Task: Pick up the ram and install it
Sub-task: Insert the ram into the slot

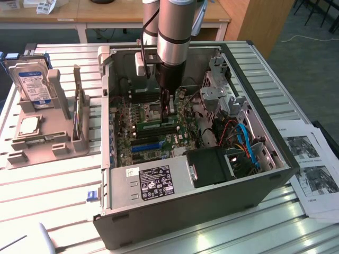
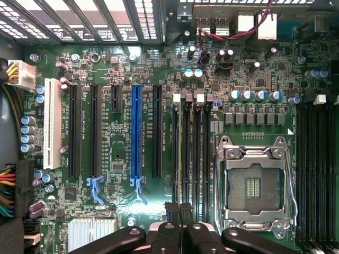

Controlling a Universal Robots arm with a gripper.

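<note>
The ram point(image 1: 153, 126), a green stick with a pale label, lies along the memory slots on the motherboard inside the open computer case point(image 1: 201, 201). My gripper point(image 1: 168, 111) reaches straight down into the case, just above the ram's end toward the exterior view's right. I cannot tell whether it touches the stick. In the wrist view the gripper point(image 2: 179, 211) is shut, its dark fingertips point(image 2: 172, 211) pressed together with nothing visible between them, over one end of the black memory slots point(image 2: 190, 159). The empty processor socket point(image 2: 253, 185) lies beside those slots.
A grey stand point(image 1: 47, 137) on the exterior view's left holds an upright hard drive point(image 1: 34, 84) and a thin upright board point(image 1: 81, 114). Drive cages and coloured cables point(image 1: 243, 140) crowd the case's right side. Printed sheets point(image 1: 312, 174) lie on the slatted table.
</note>
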